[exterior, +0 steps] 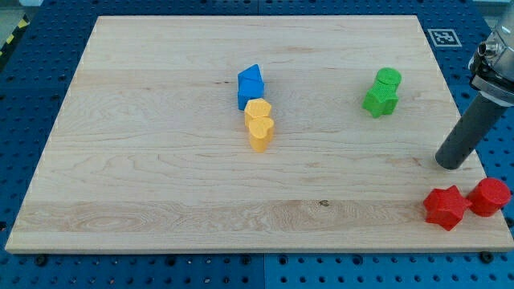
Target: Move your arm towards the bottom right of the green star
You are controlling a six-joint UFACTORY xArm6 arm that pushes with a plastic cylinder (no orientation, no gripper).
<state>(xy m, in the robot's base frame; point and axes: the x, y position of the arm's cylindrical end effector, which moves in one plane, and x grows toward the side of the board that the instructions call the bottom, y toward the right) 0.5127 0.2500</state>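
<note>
The green star lies at the view's upper right of the wooden board, touching a green cylinder just above it. My tip stands on the board near its right edge, below and to the right of the green star, well apart from it. It touches no block.
A red star and a red cylinder sit at the board's bottom right corner, just below my tip. A blue block sits mid-board, with a yellow hexagon and a yellow heart below it.
</note>
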